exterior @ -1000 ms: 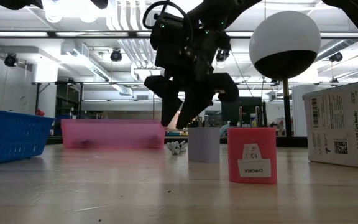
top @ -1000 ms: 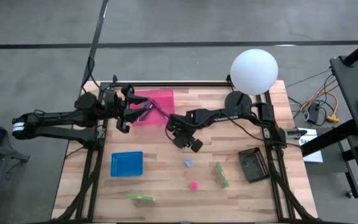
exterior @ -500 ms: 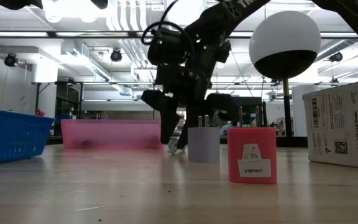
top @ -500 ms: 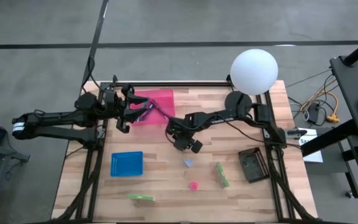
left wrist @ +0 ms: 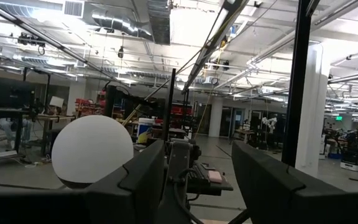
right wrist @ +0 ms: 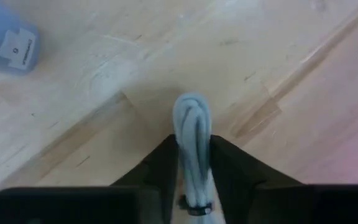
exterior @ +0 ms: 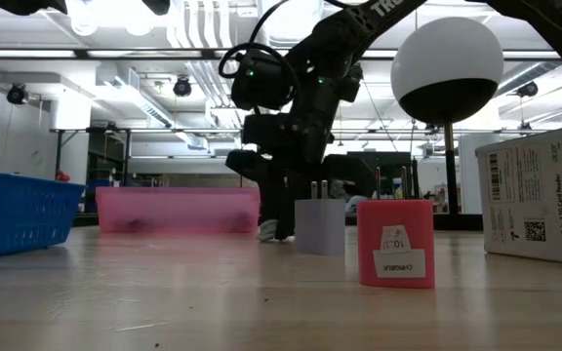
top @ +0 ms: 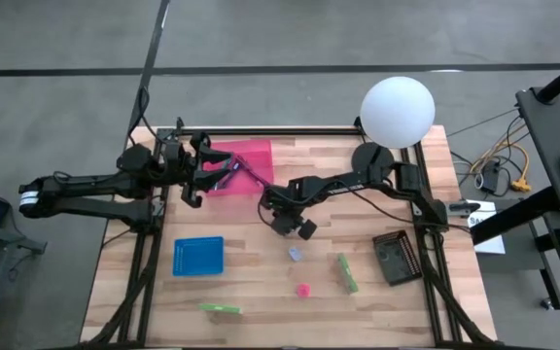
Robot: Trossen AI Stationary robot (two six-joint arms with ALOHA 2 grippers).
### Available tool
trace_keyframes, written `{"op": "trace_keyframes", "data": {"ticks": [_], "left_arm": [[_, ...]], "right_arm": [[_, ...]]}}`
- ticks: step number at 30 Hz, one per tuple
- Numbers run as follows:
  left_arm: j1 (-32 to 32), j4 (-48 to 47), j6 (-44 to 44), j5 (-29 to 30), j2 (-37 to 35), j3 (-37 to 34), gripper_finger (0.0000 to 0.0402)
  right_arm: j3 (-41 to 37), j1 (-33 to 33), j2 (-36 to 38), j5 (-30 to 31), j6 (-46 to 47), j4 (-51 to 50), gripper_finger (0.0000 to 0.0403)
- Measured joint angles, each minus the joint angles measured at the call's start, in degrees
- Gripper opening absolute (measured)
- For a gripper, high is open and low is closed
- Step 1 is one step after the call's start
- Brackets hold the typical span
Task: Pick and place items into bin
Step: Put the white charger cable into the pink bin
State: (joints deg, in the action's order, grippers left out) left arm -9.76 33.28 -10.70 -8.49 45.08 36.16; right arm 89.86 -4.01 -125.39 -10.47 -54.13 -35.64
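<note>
Beside the pink bin (top: 248, 156), my right gripper (top: 278, 220) clamps a pale coiled cable (right wrist: 191, 146); left gripper (top: 202, 167) is empty, part open; several pieces remain.

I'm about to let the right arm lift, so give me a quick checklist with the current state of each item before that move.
1. Right gripper down at the table, near the pink bin: ok.
2. Fingers close on both sides of the coiled white cable: ok.
3. Firm grasp on the cable: cannot tell; nothing is lifted yet.
4. Lavender block clear of the gripper: ok, it lies apart.
5. Path to the pink bin open: ok; the left gripper is empty and held still high above the table.
</note>
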Motion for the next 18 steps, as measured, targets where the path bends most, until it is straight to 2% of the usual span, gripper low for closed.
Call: {"op": "trace_keyframes", "data": {"ticks": [5,12,18], "left_arm": [[0.0,0.0,0.0,0.0,0.0,0.0,0.0173],[0.0,0.0,-0.1,0.0,0.0,0.0,0.0173],[0.0,0.0,-1.0,0.0,0.0,0.0,0.0173]], "right_arm": [[0.0,0.0,0.0,0.1,6.8,0.0,0.0020],[1.0,-0.5,0.2,-0.7,19.8,0.3,0.0015],[2.1,-2.7,2.0,-9.7,28.4,6.0,0.0014]]}}
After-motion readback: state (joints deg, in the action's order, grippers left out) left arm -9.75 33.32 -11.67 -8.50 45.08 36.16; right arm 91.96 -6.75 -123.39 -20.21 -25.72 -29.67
